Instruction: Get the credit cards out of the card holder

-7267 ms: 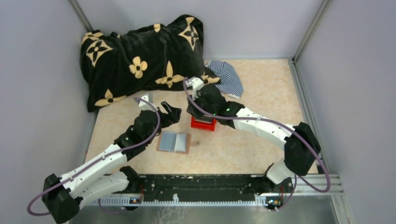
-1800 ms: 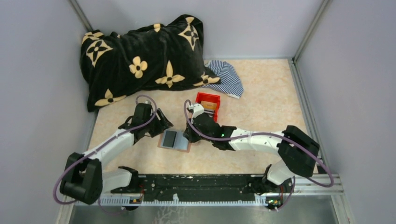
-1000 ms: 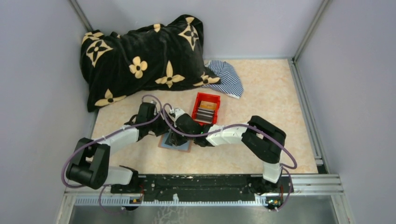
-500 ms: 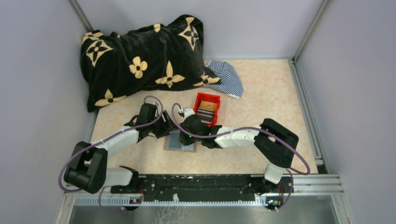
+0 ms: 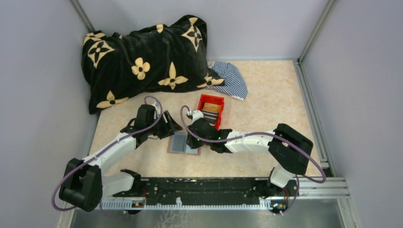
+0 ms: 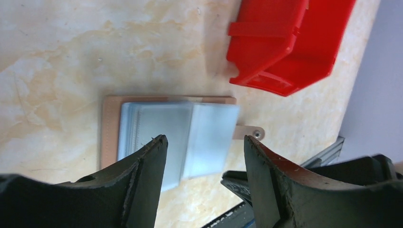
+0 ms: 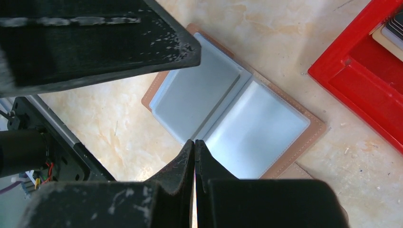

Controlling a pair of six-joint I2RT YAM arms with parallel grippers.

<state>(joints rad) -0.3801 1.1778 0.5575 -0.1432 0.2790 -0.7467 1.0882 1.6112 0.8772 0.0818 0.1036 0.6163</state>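
Top external view: nearest, the small brown leather-look card holder (image 5: 183,144) lies opened flat on the beige marbled desk (image 5: 266,109), grey-blue pockets up for access; whether any cards sit inside I cannot tell. Over its far-left corner the left tool (image 5: 172,129) hangs spread, likely to take an edge, while the right tool (image 5: 191,136), pressed together and empty, points at the fold, perhaps to pin it. Just beyond, the red plastic bin (image 5: 211,98) holds grey and tan credit cards (image 5: 208,114), with bare desk to its right.
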